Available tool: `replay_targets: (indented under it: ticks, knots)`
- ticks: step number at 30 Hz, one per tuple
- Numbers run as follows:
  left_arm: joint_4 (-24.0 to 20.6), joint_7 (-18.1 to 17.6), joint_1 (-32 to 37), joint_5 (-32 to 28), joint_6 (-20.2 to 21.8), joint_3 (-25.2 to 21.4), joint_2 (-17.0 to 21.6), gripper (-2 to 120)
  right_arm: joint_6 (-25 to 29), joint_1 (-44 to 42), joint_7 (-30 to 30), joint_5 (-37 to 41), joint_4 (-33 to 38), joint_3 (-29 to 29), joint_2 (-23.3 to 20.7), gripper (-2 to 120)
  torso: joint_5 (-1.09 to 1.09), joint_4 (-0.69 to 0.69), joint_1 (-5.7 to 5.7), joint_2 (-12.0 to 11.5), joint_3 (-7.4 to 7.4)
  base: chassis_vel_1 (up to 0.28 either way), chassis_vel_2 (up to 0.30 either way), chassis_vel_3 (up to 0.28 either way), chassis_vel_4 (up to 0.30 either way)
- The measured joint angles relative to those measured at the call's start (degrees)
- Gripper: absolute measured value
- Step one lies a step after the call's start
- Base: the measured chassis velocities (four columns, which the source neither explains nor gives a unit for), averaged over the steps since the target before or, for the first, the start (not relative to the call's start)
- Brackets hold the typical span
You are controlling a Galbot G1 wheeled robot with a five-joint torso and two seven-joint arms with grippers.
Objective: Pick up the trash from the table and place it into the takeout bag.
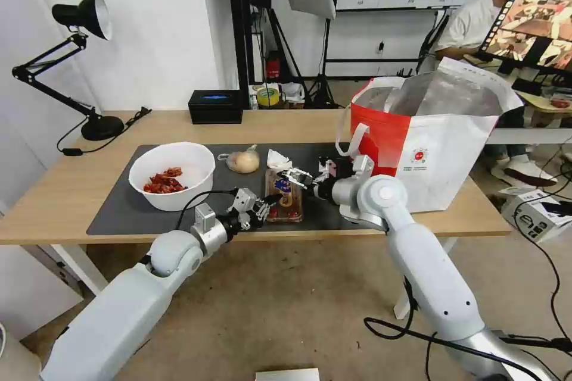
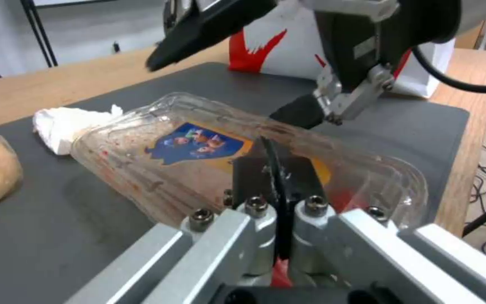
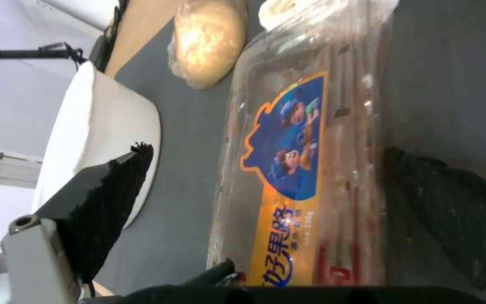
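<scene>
The clear plastic tray (image 1: pixel 283 195) lies on the dark mat (image 1: pixel 119 208) near the table's (image 1: pixel 59 190) front edge, its near end raised. The left gripper (image 1: pixel 266 203) pinches the left long side, in its near half, fingers pressed together on the tray's rim. The right gripper (image 1: pixel 296 178) hangs over the tray's far half with its jaws spread wide, one pad on each long side; whether they touch the plastic is hard to tell. Just beyond the tray sit the crumpled tissue (image 1: pixel 277 159) and the bagged beige lump (image 1: pixel 242 161), leaving little room there. The white bowl (image 1: pixel 172 175) stands well to the left. The takeout bag (image 1: pixel 438 131) stands open at the mat's right end.
</scene>
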Motion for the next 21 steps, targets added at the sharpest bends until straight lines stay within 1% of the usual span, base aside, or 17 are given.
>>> replay_targets:
  ticks: [3,15,17,18,19,20,21]
  knots:
    - [-0.01,0.0,-0.04,-0.12,0.0,0.25,0.41,0,0.0,0.8,0.52,0.02,-0.99,-1.45,0.33,100,0.0,0.01,0.0,0.0,0.0,0.0,0.0,0.0,0.0]
    - [-0.08,0.01,-0.54,-0.34,-0.06,0.85,0.37,0,0.02,1.83,1.24,1.22,-2.96,-2.27,1.29,100,0.01,0.0,0.0,0.0,0.0,0.0,0.0,0.0,0.0]
    - [-0.08,0.01,-0.52,-0.35,-0.06,0.9,0.16,0,0.03,2.22,1.24,1.59,-3.36,-2.6,1.34,98,0.0,0.0,0.0,0.0,0.0,0.0,0.0,0.0,0.0]
    - [-0.07,0.01,-0.46,-0.35,-0.06,0.9,0.03,0,0.03,2.43,1.29,1.66,-3.61,-2.81,1.33,93,0.01,0.0,0.0,0.0,0.0,0.0,0.0,0.0,0.0]
    - [-0.07,0.01,-0.46,-0.35,-0.06,0.9,0.03,0,0.03,2.43,1.29,1.66,-3.61,-2.81,1.33,93,0.01,0.0,0.0,0.0,0.0,0.0,0.0,0.0,0.0]
    - [-0.07,0.02,-0.37,-0.35,-0.06,0.9,-0.02,0,0.03,2.58,1.4,1.73,-3.74,-2.92,1.32,90,0.01,0.0,0.0,0.0,0.0,0.0,0.0,0.0,0.0]
    - [-0.07,0.02,-0.26,-0.36,-0.07,0.9,-0.05,0,0.04,2.7,1.69,1.88,-3.79,-3.04,1.25,85,0.0,0.0,0.0,0.0,0.0,0.0,0.0,0.0,0.0]
